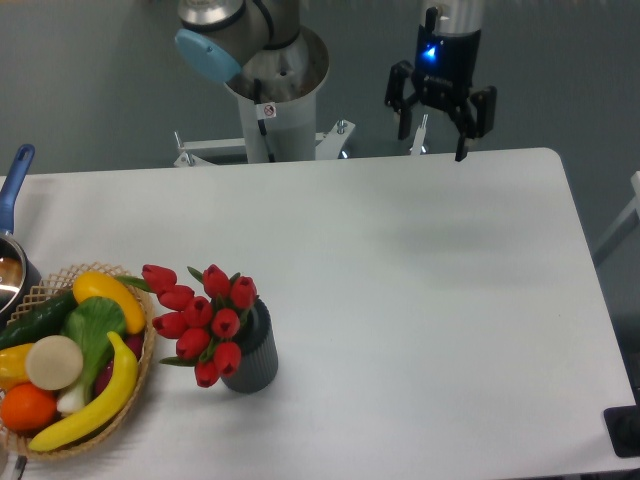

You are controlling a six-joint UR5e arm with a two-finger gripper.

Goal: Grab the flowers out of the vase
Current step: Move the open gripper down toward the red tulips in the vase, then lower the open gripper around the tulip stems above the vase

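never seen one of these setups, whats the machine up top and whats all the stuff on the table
One fixed camera looks down on a white table. The grey column at the back is the base of a robot arm. The black claw with a blue light is its gripper; it hangs open and empty above the table's far edge. On the table stand red flowers in a dark ribbed vase. Left of them is a wicker basket of fruit and vegetables, and a pot with a blue handle at the edge.
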